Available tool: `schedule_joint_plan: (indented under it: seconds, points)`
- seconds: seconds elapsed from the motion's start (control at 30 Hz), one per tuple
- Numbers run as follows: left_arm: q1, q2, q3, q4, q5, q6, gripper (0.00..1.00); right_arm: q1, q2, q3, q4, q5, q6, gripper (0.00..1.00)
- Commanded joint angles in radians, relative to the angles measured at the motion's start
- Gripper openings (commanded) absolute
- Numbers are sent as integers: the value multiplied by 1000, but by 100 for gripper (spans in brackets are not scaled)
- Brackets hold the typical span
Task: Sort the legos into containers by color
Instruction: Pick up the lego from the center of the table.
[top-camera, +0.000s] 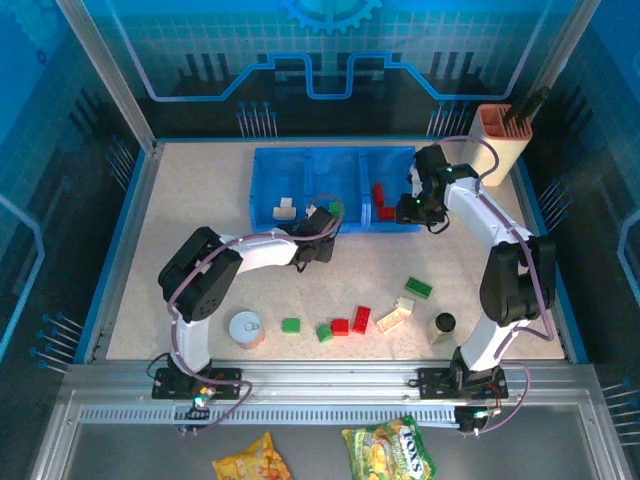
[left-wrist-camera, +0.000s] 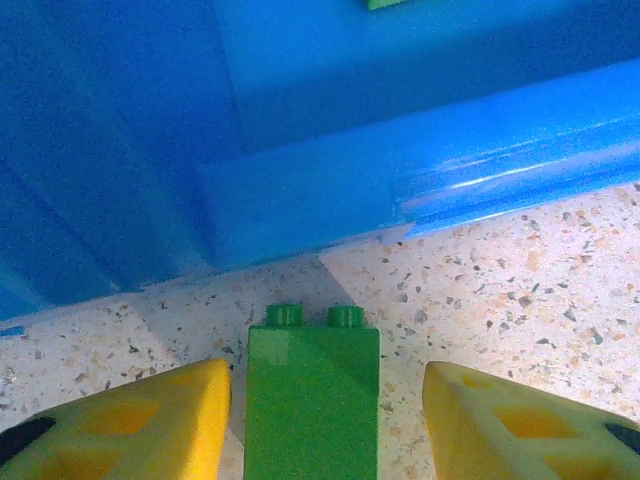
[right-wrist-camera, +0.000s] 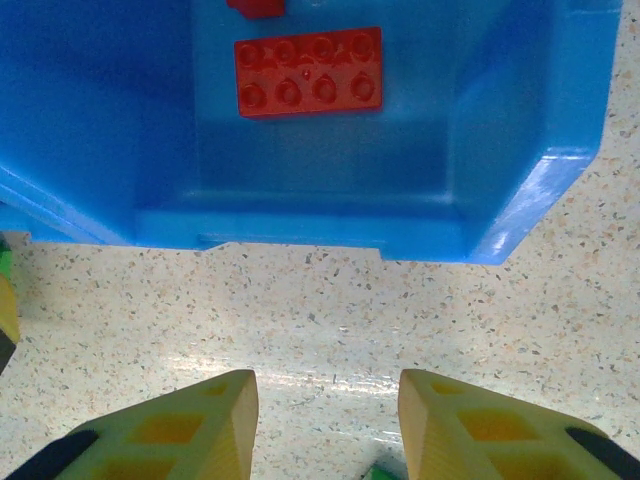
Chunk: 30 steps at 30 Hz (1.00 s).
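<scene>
Scanning from the left of the top view, the table (top-camera: 180, 230) carried a round tin (top-camera: 245, 328) near its front edge. The blue bin (top-camera: 300, 153) stood at the far middle, with a cream brick (top-camera: 286, 208) lying in its left compartment.

The left gripper (top-camera: 325, 222) was positioned against the bin's front wall, at the middle compartment. In the left wrist view, a green brick (left-wrist-camera: 312, 400) sat between the yellow fingers (left-wrist-camera: 150, 420) of the left gripper (left-wrist-camera: 322, 372), studs pointing toward the bin wall (left-wrist-camera: 420, 180). A narrow gap showed on each side of the brick at the fingertips, so the brick was not yet clamped.

Loose legos (top-camera: 340, 326) lay scattered across the front of the table: three green, two red and one cream.

A red brick (right-wrist-camera: 308, 72) lay flat, studs up, in the right compartment. The right gripper (top-camera: 412, 205) hung at the bin's right front corner. In the right wrist view, the right gripper (right-wrist-camera: 325, 420) had its fingers spread apart over bare table, holding nothing.

A black cylinder (top-camera: 443, 324) stood right of the loose legos. A beige holder (top-camera: 503, 140) occupied the far right corner.
</scene>
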Motion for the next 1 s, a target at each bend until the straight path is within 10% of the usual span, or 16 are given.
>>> schedule_joint_plan:
  seconds: [0.0, 0.97]
  points:
    - [-6, 24, -18, 15, -33, -4, 53, -14, -26, 3, -25, -7, 4, 43]
    - [-45, -95, 9, -66, -46, -14, 29, -13, -48, 13, -41, -10, 5, 41]
